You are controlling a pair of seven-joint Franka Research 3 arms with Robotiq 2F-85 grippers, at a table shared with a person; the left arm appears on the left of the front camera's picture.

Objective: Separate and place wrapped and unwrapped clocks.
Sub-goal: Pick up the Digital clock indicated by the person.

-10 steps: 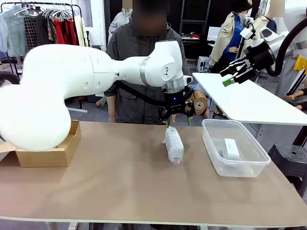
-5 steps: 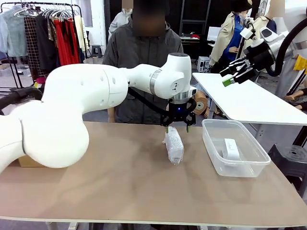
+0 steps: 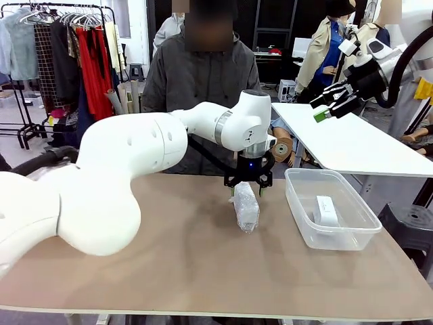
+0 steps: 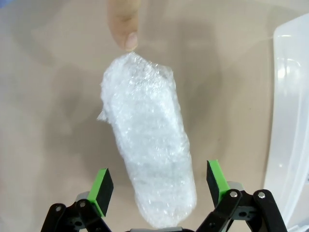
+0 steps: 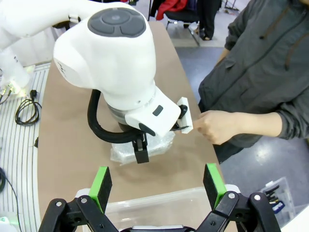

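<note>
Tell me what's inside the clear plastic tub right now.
One bare white clock lies in the clear tub, seen through its wall. Nothing else shows inside, though the wrist views cut off parts of the tub.

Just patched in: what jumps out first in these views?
The left gripper is down over the wrapped clock mid-table, open fingers straddling it without touching. A person's fingertip touches its far end. The unwrapped clock lies in the clear tub on the right.
</note>
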